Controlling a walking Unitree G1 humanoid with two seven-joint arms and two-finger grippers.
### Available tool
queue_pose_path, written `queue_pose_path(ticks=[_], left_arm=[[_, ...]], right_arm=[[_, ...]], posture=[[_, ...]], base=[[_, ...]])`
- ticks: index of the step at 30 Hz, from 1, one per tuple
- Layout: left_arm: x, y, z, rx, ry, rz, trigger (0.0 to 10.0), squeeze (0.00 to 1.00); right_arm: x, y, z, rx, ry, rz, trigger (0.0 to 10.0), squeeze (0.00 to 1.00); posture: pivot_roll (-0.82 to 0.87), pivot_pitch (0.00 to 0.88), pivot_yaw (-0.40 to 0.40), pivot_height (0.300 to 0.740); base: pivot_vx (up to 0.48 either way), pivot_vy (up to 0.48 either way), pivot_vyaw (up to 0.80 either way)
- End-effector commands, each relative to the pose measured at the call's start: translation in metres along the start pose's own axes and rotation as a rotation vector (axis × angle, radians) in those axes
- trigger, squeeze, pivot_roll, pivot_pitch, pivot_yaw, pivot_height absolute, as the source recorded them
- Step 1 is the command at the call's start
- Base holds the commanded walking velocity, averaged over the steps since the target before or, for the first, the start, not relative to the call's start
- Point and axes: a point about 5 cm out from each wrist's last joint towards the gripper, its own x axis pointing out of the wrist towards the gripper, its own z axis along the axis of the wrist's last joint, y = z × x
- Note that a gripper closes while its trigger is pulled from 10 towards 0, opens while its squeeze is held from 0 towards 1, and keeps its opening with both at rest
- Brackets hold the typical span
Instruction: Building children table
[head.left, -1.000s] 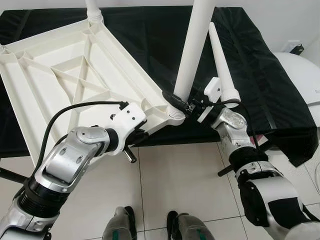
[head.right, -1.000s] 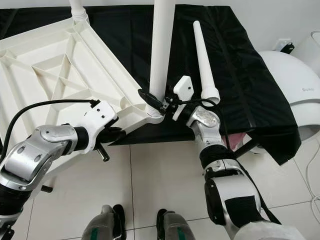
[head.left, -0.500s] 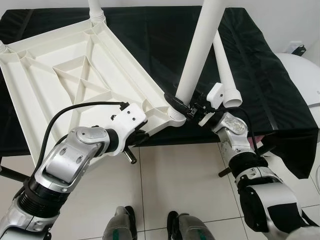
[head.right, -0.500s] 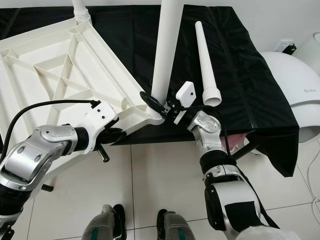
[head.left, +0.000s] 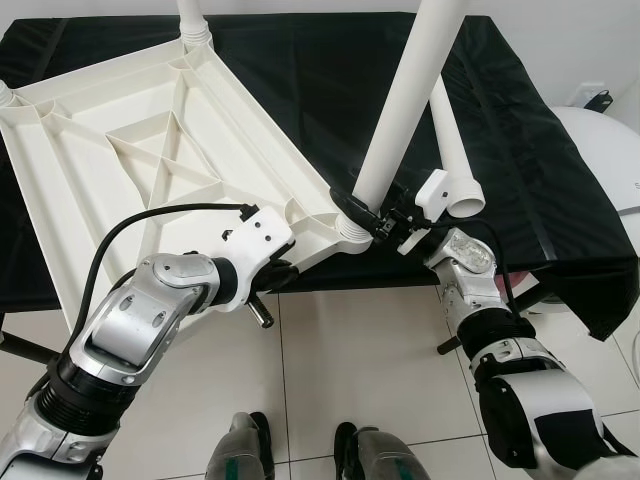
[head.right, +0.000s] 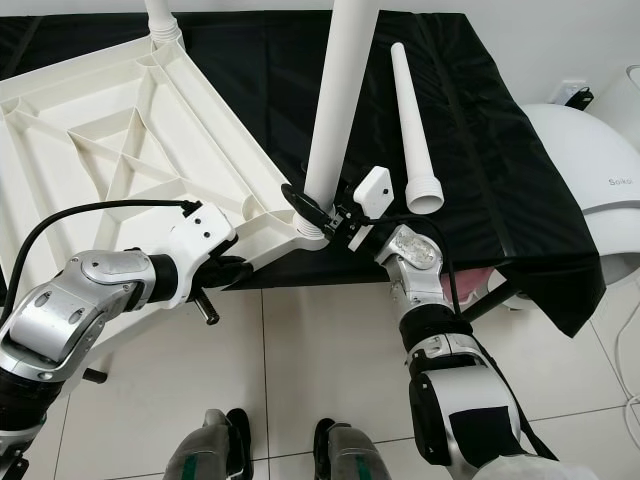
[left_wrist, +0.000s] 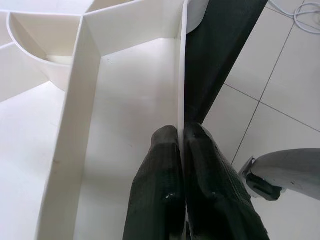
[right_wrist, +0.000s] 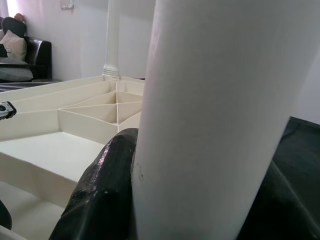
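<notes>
A white plastic tabletop (head.left: 150, 150) lies upside down, ribs up, on a black cloth (head.left: 300, 70), with its near corner just inside the cloth's front edge. My left gripper (left_wrist: 180, 131) is shut on the tabletop's thin rim near that corner. A white leg (head.left: 400, 110) stands in the near corner socket (head.left: 350, 228), leaning to the right. My right gripper (head.left: 355, 205) is shut around its base. Another leg (head.left: 190, 20) stands upright at the far corner. A loose leg (head.right: 412, 120) lies on the cloth to the right.
A white rounded appliance (head.left: 600, 150) sits at the right, beside the cloth's hanging edge. Grey tiled floor (head.left: 350, 350) spreads in front, with my feet (head.left: 300, 450) at the bottom. A dark bar (head.left: 20, 350) pokes out low on the left.
The leg held by my right gripper has tipped further to the right at its top, and my right wrist has shifted slightly right with it. The left arm and the tabletop have stayed put.
</notes>
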Motion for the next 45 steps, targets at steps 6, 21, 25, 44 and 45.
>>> queue_pose_path(ticks=[6, 21, 25, 44, 45], left_arm=[[0.0001, -0.0014, 0.0003, -0.009, 0.003, -0.004, 10.0, 0.0], [0.0002, -0.0013, 0.0008, -0.009, -0.001, -0.001, 10.0, 0.0], [0.0005, -0.001, 0.0012, -0.006, -0.002, 0.0, 10.0, 0.0], [0.0013, -0.0022, 0.0015, -0.002, -0.004, -0.004, 10.0, 0.0], [0.0013, -0.0022, 0.0015, -0.002, -0.004, -0.004, 10.0, 0.0]], right_arm=[[-0.0059, 0.0149, -0.0153, -0.004, 0.083, 0.081, 10.0, 0.0], [-0.0117, 0.0094, -0.0207, 0.047, 0.106, 0.003, 10.0, 0.0], [-0.0119, 0.0097, -0.0221, 0.062, 0.108, -0.019, 10.0, 0.0], [-0.0104, 0.0126, -0.0235, 0.048, 0.114, -0.088, 10.0, 0.0], [-0.0104, 0.0126, -0.0235, 0.048, 0.114, -0.088, 10.0, 0.0]], posture=[[0.01, 0.212, -0.05, 0.74], [0.01, 0.201, -0.047, 0.74], [0.01, 0.201, -0.047, 0.74], [0.0, 0.185, -0.048, 0.74], [0.0, 0.185, -0.048, 0.74]], base=[[0.0, 0.0, 0.0], [0.0, 0.0, 0.0], [0.0, 0.0, 0.0], [0.0, 0.0, 0.0], [0.0, 0.0, 0.0]])
